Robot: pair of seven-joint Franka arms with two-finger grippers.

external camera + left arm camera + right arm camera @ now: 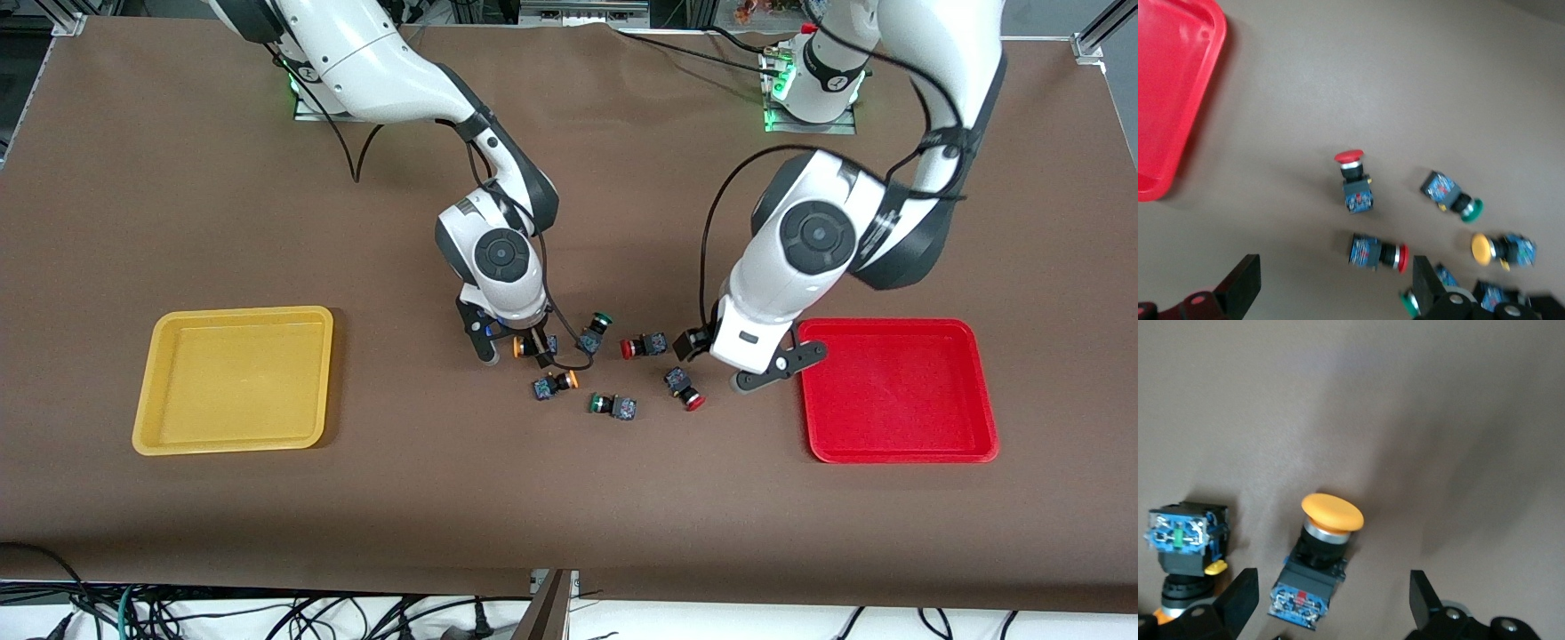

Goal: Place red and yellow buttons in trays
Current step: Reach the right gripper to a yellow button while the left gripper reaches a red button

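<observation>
Six buttons lie mid-table between the yellow tray (151,404) and the red tray (978,409). My right gripper (514,348) is open, low over a yellow button (520,345). In the right wrist view that yellow button (1321,553) lies between the fingers of my right gripper (1331,607), with the second yellow button (1185,540) beside it. The second yellow button (556,383) lies nearer the front camera. My left gripper (736,356) is open and empty beside a red button (643,346). In the left wrist view this red button (1378,252) lies just ahead of my left gripper (1335,287). The second red button (685,388) also shows in the left wrist view (1353,177).
Two green-capped buttons lie among the others, one (596,331) beside the right gripper and one (613,405) nearest the front camera. Both trays hold nothing. A black cable (569,360) loops down from the right wrist by the buttons. Brown cloth covers the table.
</observation>
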